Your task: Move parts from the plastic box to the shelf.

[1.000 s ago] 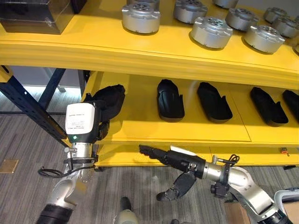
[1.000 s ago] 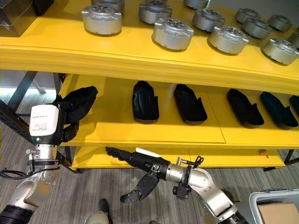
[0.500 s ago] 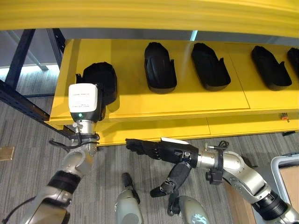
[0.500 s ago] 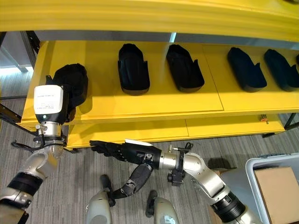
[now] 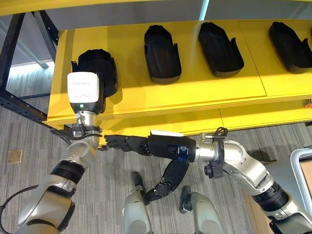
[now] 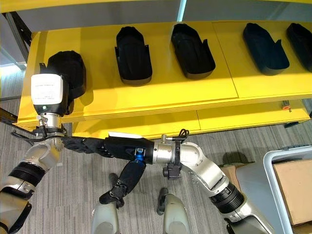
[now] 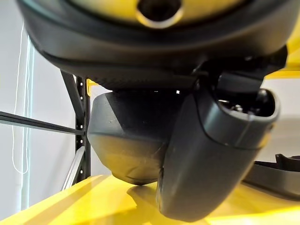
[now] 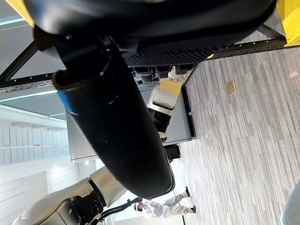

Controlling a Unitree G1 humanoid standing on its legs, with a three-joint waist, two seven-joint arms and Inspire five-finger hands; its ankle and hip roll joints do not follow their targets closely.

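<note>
At the left end of the yellow shelf [image 5: 195, 92] a black moulded part [image 5: 97, 68] is held just above the board. My left hand [image 7: 211, 154] holds it, thumb curled against the part [image 7: 126, 140], the fingers hidden behind it. Four more black parts [image 5: 162, 53], [image 5: 220, 43], [image 5: 290, 39] lie in a row to the right. My right hand [image 5: 163, 146] stretches out below the shelf's front edge, open and empty, its fingertips [image 5: 111, 142] close to my left wrist.
The plastic box's rim [image 6: 268, 163] shows at the lower right, with a brown carton [image 6: 292, 185] inside. A dark blue shelf upright [image 5: 19, 105] crosses at the left. A person [image 8: 161, 206] stands far off across the grey floor.
The camera has tilted down, so the upper shelf has left the picture. My right hand has reached further left, up to my left wrist. The left hand still holds the part.
</note>
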